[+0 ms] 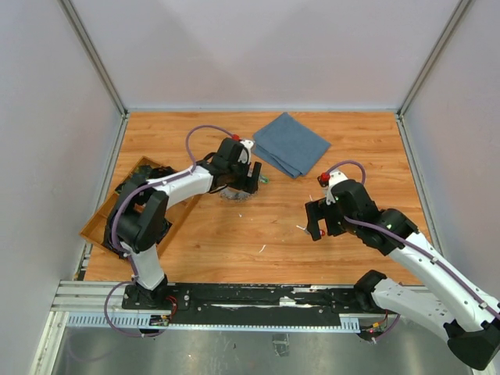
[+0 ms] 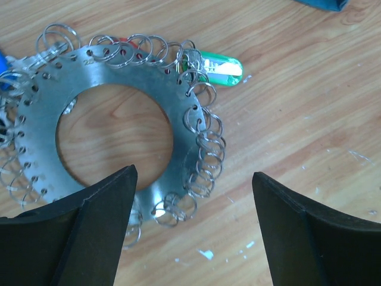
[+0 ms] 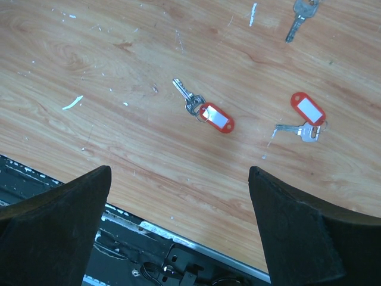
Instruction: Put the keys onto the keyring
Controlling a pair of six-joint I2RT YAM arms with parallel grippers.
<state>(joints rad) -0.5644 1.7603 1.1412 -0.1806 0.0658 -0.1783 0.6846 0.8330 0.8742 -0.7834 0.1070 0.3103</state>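
Left gripper: I had the left gripper (image 2: 194, 174) hanging just above the keyring (image 2: 119, 71), fingers spread wide, with nothing between them.
Right gripper: the right gripper (image 3: 180, 171) was fully apart too and empty, hovering over loose keys on the table (image 1: 234, 234).
Keyring: it lay flat on the wood near the blue cloth (image 1: 291, 144). Its outer edge was lined with many small wire loops.
Green-tagged key: the green-tagged key (image 2: 220, 67) sat touching the ring's far edge. I could not tell whether it was actually threaded on.
Loose keys: one red-tagged key (image 3: 215, 117) lay between the right fingers' line and a second red-tagged key (image 3: 308, 109) off to the side. A bare key (image 3: 300, 18) lay well apart at the top of that view.
Handling, ring: I judged it a stiff, smooth metal plate, likely to slide instead of lifting. I would have pinched across the band, one finger in the open centre and one outside.
Handling, keys: they looked light, thin and prone to skidding. The plastic tag looked the thicker, grippier hold.
Risk: the wire loops looked springy and easy to snag or bend.
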